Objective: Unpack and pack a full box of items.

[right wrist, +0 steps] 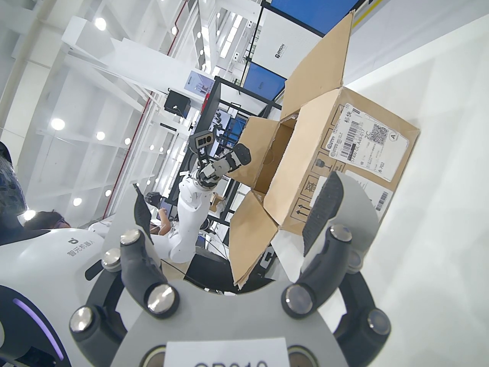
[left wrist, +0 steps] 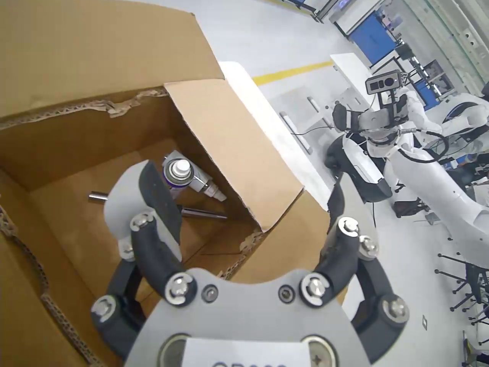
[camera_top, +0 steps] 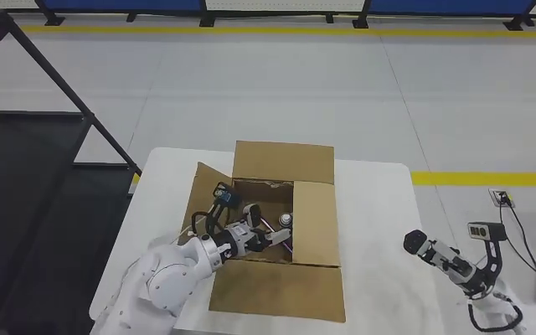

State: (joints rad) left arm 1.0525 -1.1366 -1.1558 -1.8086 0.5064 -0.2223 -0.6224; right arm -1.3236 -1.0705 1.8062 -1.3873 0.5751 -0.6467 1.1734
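Note:
An open cardboard box (camera_top: 314,222) stands mid-table with its flaps spread. Inside lie a spray can with a purple label (left wrist: 176,174), a small white bottle (left wrist: 208,187) beside it and a metal rod (left wrist: 202,213) on the floor of the box; the spray can (camera_top: 286,219) also shows from above. My left gripper (left wrist: 244,200) hangs open over the box's inside, above these items, holding nothing; from above the left gripper (camera_top: 270,238) sits within the box opening. My right gripper (right wrist: 233,208) is open and empty, off to the box's (right wrist: 344,135) labelled side, over bare table.
The white table (camera_top: 377,193) carries the box, with bare surface on every side of it. The right arm's gripper (camera_top: 413,242) is near the table's right edge. A black frame (camera_top: 59,134) stands at the left of the table.

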